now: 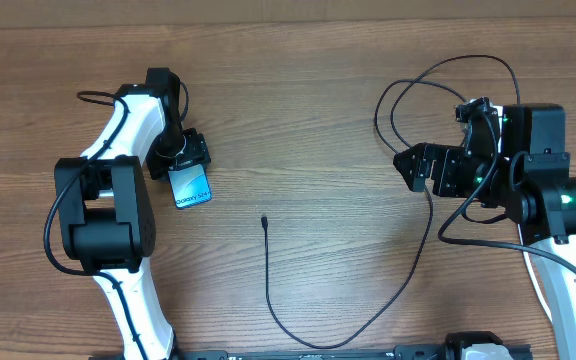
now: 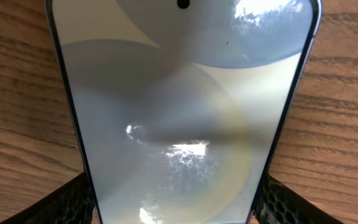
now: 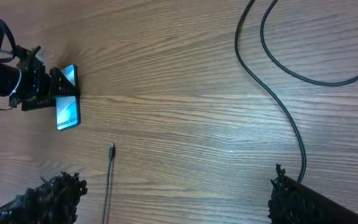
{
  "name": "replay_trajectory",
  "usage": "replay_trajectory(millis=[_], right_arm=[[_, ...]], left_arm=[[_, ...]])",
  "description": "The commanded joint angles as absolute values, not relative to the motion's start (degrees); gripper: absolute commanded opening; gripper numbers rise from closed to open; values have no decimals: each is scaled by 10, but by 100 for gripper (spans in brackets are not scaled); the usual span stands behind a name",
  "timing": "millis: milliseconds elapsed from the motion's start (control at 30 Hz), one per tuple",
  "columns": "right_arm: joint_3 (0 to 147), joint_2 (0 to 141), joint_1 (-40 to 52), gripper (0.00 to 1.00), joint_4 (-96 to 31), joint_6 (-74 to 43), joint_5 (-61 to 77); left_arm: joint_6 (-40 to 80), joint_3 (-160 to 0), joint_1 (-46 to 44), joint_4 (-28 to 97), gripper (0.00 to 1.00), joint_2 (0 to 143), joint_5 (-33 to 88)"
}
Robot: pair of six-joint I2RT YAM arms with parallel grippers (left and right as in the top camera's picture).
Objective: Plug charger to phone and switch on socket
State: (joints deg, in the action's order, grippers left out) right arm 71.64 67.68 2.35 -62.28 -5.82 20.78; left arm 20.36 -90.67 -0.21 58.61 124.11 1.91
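Currently my left claw [image 1: 186,160] is clenched on the phone [image 1: 191,187]: in the left wrist view its fingers [image 2: 73,200] press against both dark edges, and the pale screen fills nearly everything between them. The phone sits at the left side of the counter [image 1: 298,120], with its lit blue face up. My right claw [image 1: 411,167] is released, its jaws spread wide and holding nothing, though the charger [image 1: 408,275] runs just beside one finger. From there the black cable loops toward the far edge behind me, and the other way it sweeps along the near edge and back up to its connector tip [image 1: 264,221]. That tip lies loose on bare wood between my two claws, near the phone but apart from it. So, as I judge it, only the phone is secured. I have yet to pick up the tip and seat it in the phone. No socket shows in any view, so the switching is also left to do.
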Motion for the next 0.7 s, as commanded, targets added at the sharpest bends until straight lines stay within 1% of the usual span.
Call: replay_trajectory(millis=[0,400,500,633,667], right_arm=[[730,676,26,100,-623,-57,211],[730,676,26,100,-623,-57,211],[730,676,26,100,-623,-57,211],[730,676,26,100,-621,-57,211],[730,676,26,100,-620,-57,211]], left_arm=[[236,-892,-12,582,74,1254,45],[249,-892,-12,573,75,1254,46],[249,-892,-12,575,70,1254,45],[256,-892,-12,574,70,1254,45],[259,-892,-12,574,69,1254,45]])
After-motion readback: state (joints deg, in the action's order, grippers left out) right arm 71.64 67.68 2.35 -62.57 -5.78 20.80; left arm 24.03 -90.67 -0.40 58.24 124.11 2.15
